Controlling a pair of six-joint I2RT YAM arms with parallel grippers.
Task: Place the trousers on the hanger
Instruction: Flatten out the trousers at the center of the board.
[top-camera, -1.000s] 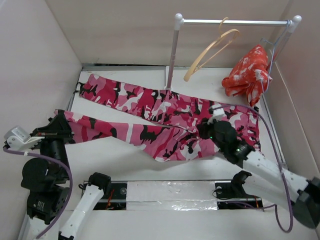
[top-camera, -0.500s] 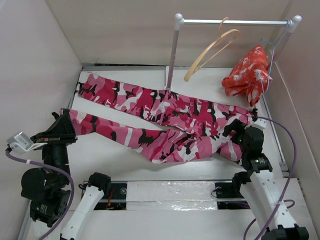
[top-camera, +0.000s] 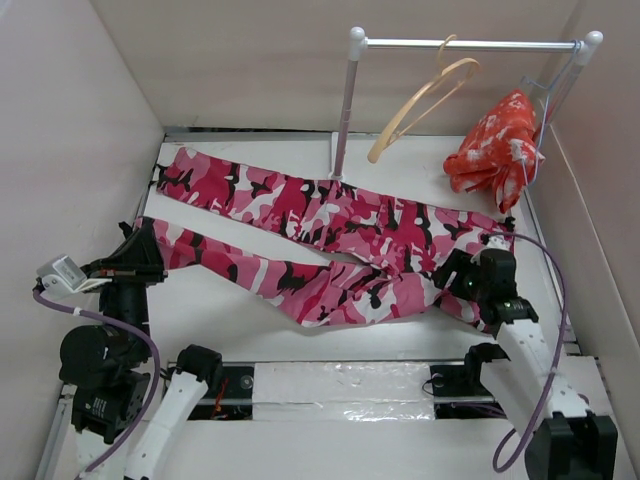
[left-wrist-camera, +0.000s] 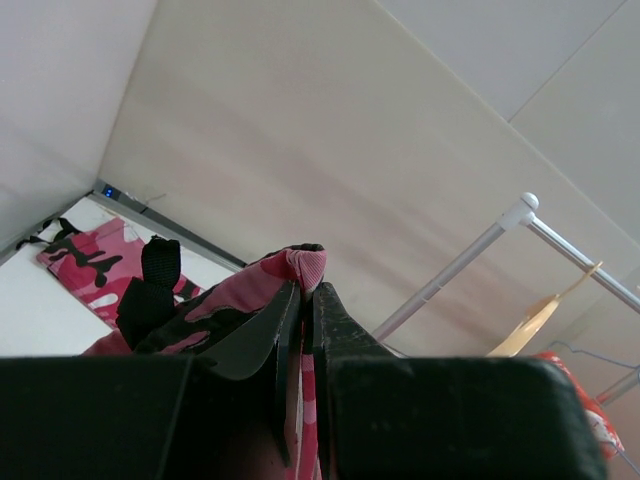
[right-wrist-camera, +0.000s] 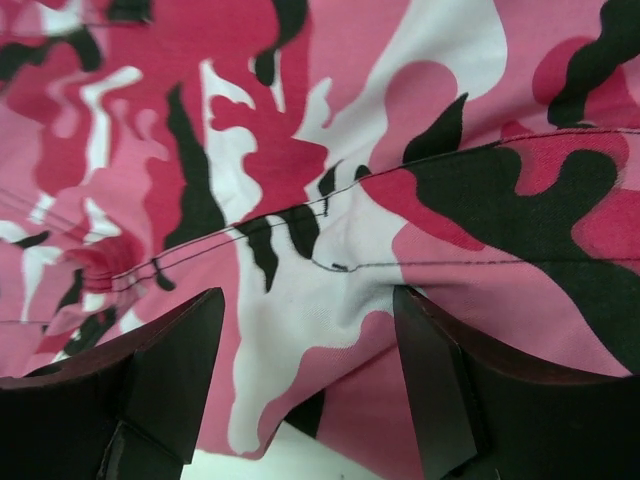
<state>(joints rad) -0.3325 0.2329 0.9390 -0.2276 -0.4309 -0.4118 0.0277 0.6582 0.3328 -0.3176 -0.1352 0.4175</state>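
The pink, red, white and black camouflage trousers (top-camera: 330, 225) lie spread across the table, legs to the left, waist to the right. My left gripper (top-camera: 143, 250) is shut on the hem of the nearer leg; the left wrist view shows the pink cuff (left-wrist-camera: 305, 268) pinched between its fingers. My right gripper (top-camera: 462, 285) is open and hovers just over the waist end, its fingers (right-wrist-camera: 165, 375) apart over the fabric (right-wrist-camera: 330, 200). The tan wooden hanger (top-camera: 425, 95) hangs from the rail at the back, apart from the trousers.
A white clothes rail (top-camera: 465, 44) on posts stands at the back. A red-orange garment with white blotches (top-camera: 497, 148) hangs at its right end. Walls close in the left, back and right sides. The rail also shows in the left wrist view (left-wrist-camera: 480, 250).
My right arm has swung a little further right and nearer over the trousers. My left gripper has shifted slightly right with the leg hem.
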